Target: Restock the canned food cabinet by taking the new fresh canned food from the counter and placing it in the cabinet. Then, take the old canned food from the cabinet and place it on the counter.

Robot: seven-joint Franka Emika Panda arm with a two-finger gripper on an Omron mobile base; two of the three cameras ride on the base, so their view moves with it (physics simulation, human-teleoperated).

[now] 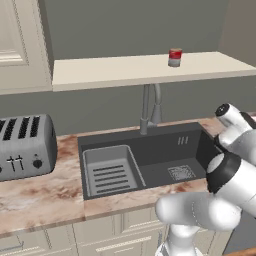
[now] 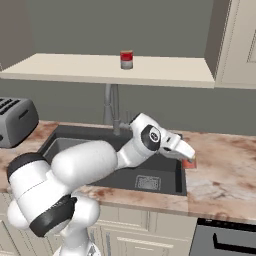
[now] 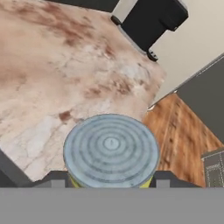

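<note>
My gripper (image 2: 187, 159) is shut on the old canned food (image 3: 111, 148), whose ridged grey top and yellowish-green edge sit between the two dark fingertips (image 3: 57, 177) in the hand view. From the right base view its red side (image 2: 189, 163) shows under the hand, low at the marbled counter (image 2: 225, 170) just right of the sink; whether it touches the stone I cannot tell. The new fresh canned food (image 1: 175, 56), red over a pale band, stands upright on the cream shelf of the canned food cabinet (image 1: 110, 70), also visible in the right base view as the can (image 2: 126, 59).
A dark sink (image 1: 150, 155) with a grey rack (image 1: 110, 172) and a tall faucet (image 1: 150, 107) lies left of the hand. A silver toaster (image 1: 25, 145) stands far left. The counter's front edge and wooden floor (image 3: 183, 131) lie beside the can.
</note>
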